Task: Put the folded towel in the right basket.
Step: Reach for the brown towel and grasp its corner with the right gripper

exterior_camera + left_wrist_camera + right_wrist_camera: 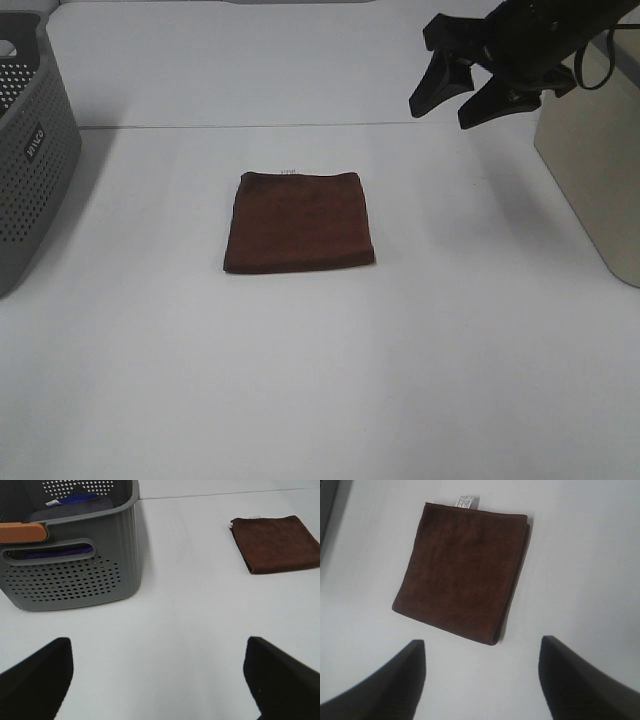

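Observation:
A folded dark brown towel [299, 221] lies flat on the white table near the middle. It also shows in the left wrist view [276, 542] and in the right wrist view [462, 571], with a small white label at one edge. My right gripper [452, 101] is open and empty, held in the air above and to the right of the towel. The right basket [595, 165] is beige and stands at the right edge. My left gripper [160, 680] is open and empty over bare table, well away from the towel.
A grey perforated basket [30, 160] stands at the left edge. In the left wrist view the grey basket [75, 565] holds dark and purple cloths and has an orange handle.

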